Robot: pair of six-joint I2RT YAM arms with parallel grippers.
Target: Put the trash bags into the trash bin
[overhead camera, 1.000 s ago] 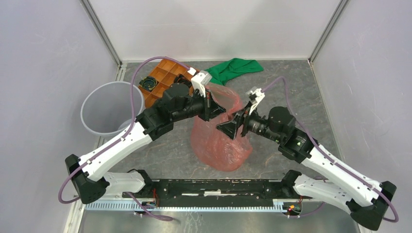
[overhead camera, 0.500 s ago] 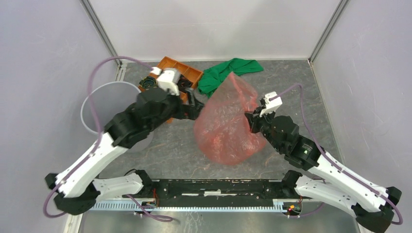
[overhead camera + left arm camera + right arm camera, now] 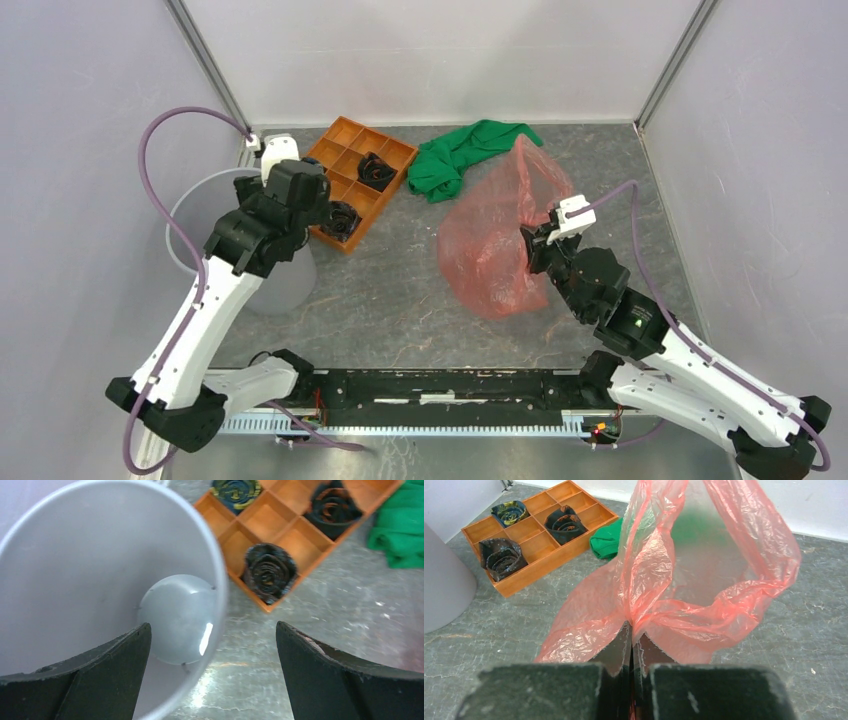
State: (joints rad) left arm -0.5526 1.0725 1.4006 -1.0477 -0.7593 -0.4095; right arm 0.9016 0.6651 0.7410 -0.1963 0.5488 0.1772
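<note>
The trash bag [image 3: 495, 245] is a large loose red-pink sack right of the table's middle. My right gripper [image 3: 631, 627] is shut on a pinched fold of the trash bag [image 3: 704, 580], which billows up and away from the fingers. At the far left stands the trash bin [image 3: 190, 225], round and greyish-white. My left gripper [image 3: 212, 630] hangs open above the right rim of the trash bin [image 3: 75, 555]. One finger is over the inside, the other over the table, and nothing is between them.
An orange compartment tray [image 3: 350, 165] with dark coiled items sits just right of the bin. A green cloth [image 3: 460, 155] lies behind the bag near the back wall. Enclosure walls stand on the left, the right and behind.
My left gripper let go of the bag, opened and swung left over the bin. My right gripper shut on the bag and drew it to the right.
</note>
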